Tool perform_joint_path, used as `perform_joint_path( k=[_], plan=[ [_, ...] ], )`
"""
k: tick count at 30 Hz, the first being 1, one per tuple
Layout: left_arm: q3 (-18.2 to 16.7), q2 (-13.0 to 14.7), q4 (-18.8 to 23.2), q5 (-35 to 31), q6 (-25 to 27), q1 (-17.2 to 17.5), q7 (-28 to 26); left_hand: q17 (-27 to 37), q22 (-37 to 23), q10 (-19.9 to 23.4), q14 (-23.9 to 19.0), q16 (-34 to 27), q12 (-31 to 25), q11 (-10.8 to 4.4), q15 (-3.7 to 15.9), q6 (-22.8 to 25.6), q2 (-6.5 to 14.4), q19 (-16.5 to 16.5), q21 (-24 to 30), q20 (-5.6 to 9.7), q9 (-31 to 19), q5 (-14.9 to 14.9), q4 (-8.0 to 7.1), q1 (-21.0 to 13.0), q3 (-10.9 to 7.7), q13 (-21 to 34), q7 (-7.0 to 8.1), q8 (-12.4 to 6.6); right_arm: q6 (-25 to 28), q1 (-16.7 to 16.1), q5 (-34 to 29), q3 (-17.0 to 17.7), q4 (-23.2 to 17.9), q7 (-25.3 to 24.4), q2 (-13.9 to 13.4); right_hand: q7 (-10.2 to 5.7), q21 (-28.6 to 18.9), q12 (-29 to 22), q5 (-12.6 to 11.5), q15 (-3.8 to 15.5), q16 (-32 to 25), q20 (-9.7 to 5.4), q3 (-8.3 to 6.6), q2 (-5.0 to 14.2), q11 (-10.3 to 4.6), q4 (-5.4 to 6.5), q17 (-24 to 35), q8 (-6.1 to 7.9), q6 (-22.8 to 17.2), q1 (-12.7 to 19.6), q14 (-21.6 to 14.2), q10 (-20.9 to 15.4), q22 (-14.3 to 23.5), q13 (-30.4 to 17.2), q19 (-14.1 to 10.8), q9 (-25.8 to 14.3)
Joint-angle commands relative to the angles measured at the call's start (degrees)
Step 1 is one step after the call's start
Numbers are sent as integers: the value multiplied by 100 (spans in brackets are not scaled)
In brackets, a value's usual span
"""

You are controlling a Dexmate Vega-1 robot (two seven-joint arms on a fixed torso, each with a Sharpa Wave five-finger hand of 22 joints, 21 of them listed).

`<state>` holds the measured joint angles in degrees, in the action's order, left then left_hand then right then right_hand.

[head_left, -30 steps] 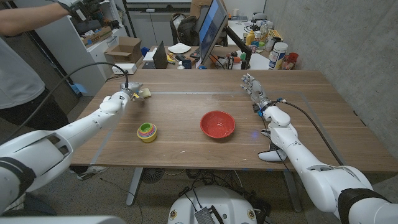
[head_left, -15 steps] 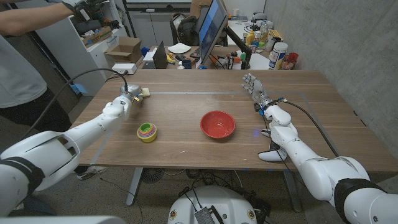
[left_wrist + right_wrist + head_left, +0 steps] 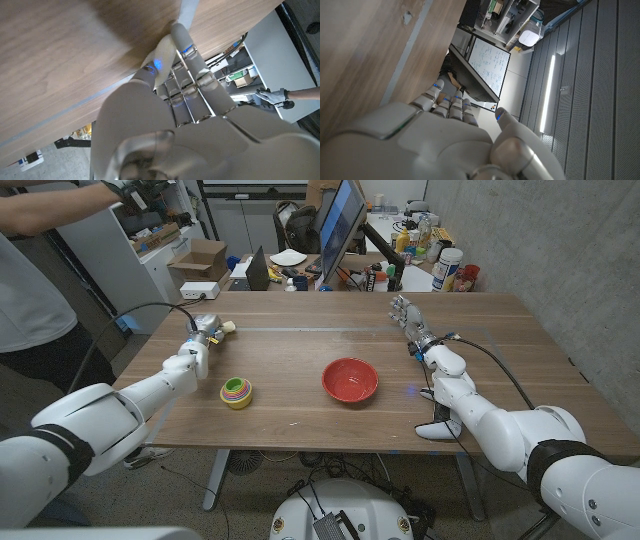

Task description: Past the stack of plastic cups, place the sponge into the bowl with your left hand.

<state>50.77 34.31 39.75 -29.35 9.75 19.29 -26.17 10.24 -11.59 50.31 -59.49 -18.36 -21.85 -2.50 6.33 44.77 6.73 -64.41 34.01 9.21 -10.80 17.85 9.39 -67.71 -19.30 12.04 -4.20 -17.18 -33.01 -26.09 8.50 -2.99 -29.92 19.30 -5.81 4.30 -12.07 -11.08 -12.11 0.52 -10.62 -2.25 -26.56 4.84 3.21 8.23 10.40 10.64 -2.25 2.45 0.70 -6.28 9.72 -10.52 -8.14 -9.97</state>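
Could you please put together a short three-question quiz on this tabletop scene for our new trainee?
1. True or false: the sponge already lies in the bowl.
2. Which stands nearer the left hand: (a) the bowl, (b) the cups, (c) the right hand?
3. Fill in: the bowl's colour is ____.

Key
1. False: the sponge is at the left hand's fingertips, near the table's far left part, and the bowl holds nothing.
2. b
3. red
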Motion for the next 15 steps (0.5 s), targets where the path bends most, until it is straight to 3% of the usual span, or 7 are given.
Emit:
perform_joint_path(
  k=[1, 5, 15],
  plan=[
    [-186, 141, 370, 614, 63, 238, -296, 52, -52, 537, -910, -87, -140, 27, 675, 503, 169, -197, 244, 88, -28, -173, -17, -271, -141, 112, -335, -52, -58, -25, -237, 122, -102, 14, 42, 19, 12, -27, -58, 1, -41, -72, 6, 134, -1, -33, -1, 22, -60, -5, -6, -57, 28, -24, -72, -25],
    [-489, 280, 848, 935, 136, 456, -260, 72, -81, 848, -1295, -136, -233, 87, 689, 827, 225, -280, 433, 140, -37, -335, 10, -474, -243, 202, -463, -88, 139, -278, -199, 112, -607, -29, 5, 10, 17, -26, -59, 9, -38, -80, 6, 137, -7, -35, -1, 22, -63, -2, -5, -60, 28, -24, -68, -25],
    [-1227, 517, 2008, 1538, 553, 989, -233, 72, -93, 947, -1428, -131, -253, 112, 688, 952, 212, -320, 537, 149, -42, -437, 20, -569, -286, 252, -502, -90, 460, -675, -47, -60, -1423, -105, -139, 11, 27, -21, -60, 6, -32, -82, 13, 135, 4, -37, 1, 18, -64, -1, -7, -59, 29, -24, -62, -25]
  ],
)
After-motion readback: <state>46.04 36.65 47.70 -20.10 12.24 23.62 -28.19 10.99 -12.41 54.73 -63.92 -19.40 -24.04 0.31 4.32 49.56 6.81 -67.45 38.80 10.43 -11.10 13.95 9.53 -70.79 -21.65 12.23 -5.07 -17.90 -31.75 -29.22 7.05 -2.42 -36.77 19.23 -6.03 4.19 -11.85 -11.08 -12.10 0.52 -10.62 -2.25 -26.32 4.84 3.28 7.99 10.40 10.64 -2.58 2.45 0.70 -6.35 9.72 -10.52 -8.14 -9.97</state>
